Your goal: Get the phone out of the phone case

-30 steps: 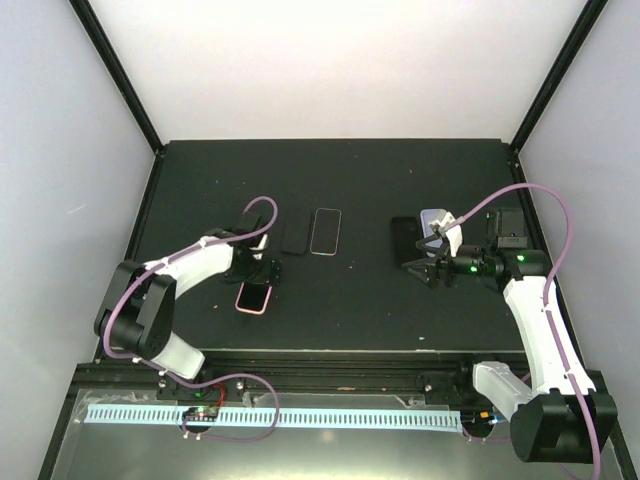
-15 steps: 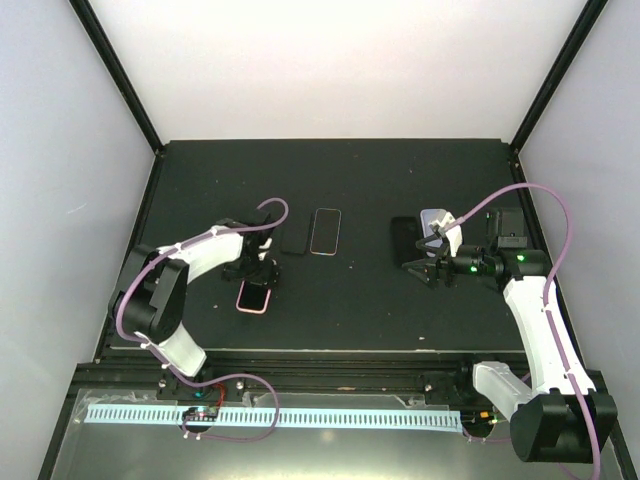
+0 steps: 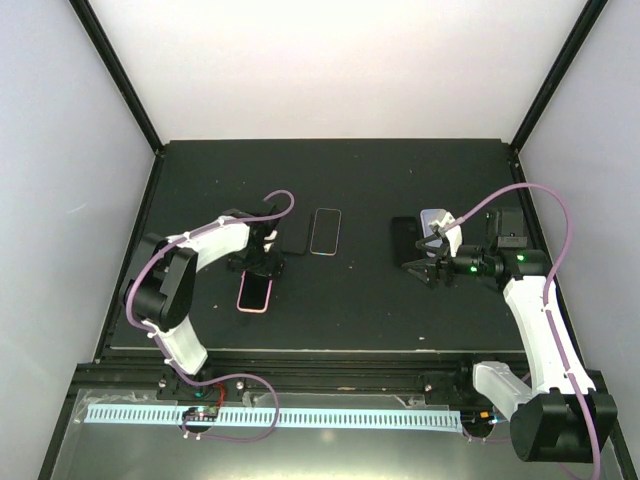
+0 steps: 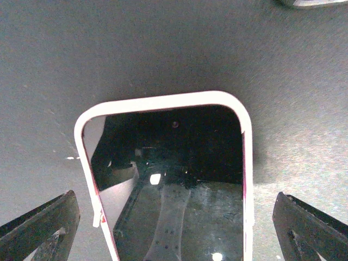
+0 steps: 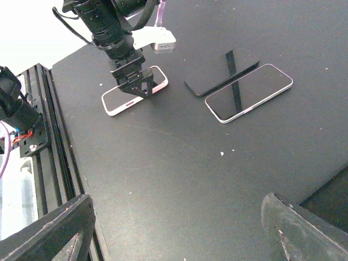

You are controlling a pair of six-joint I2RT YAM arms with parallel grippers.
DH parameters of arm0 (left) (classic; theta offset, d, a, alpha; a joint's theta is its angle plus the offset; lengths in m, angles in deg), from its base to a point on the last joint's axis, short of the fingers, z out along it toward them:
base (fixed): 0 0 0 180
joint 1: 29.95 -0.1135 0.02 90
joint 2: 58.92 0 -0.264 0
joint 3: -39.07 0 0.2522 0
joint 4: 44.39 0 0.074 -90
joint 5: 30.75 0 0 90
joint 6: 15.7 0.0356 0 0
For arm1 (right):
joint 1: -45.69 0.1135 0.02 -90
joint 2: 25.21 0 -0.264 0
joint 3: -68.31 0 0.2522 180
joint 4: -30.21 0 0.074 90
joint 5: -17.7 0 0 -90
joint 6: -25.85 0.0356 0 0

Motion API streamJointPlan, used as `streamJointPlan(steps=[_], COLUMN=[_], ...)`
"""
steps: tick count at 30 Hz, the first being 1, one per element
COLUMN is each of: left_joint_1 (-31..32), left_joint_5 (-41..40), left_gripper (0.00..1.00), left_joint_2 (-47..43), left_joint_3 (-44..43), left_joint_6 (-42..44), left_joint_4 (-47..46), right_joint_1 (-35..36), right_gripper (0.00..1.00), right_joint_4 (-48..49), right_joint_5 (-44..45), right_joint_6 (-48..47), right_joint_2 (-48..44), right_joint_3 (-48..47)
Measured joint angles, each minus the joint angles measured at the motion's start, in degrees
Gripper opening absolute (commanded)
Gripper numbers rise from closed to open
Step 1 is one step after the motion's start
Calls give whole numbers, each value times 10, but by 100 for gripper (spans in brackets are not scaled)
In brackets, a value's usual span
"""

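The phone in a pink-rimmed case [image 3: 253, 296] lies flat, screen up, at the left front of the black table. My left gripper [image 3: 263, 265] is open and hovers over its far end. In the left wrist view the phone [image 4: 168, 190] lies between my two spread fingers, and the gripper [image 4: 174, 234] is not touching it. The case rim [image 4: 163, 101] shows pale pink. My right gripper [image 3: 419, 268] is open and empty at the right, low over bare table [image 5: 176, 234]. The right wrist view also shows the phone [image 5: 117, 100] under the left gripper [image 5: 135, 87].
A black phone-shaped slab [image 3: 293, 238] and a white-rimmed phone [image 3: 325, 231] lie side by side to the right of the left gripper. A black slab [image 3: 404, 238] and a grey item [image 3: 436, 218] lie behind the right gripper. A black rail [image 5: 38, 109] runs along the table's near edge.
My left arm has swung its forearm to the right and the left gripper has shifted slightly toward the far end of the pink-cased phone. The right arm has not moved.
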Motion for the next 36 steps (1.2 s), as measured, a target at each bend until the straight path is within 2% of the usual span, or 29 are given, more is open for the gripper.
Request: streamJointPlan(steps=[24,36], left_joint_1=[-1,-4], left_joint_5=[29,38], left_gripper=[97,67], left_joint_2=[21,14], left_joint_3=[0,1], left_joint_6=[-17,-19], left_joint_4=[11,22], right_joint_1=[0,0], right_gripper=[83,80], right_joint_4=[-5,-6], right_joint_5=[1,1], right_joint_6=[-7,-9], right_joint_2=[0,5], right_joint_3=[0,0])
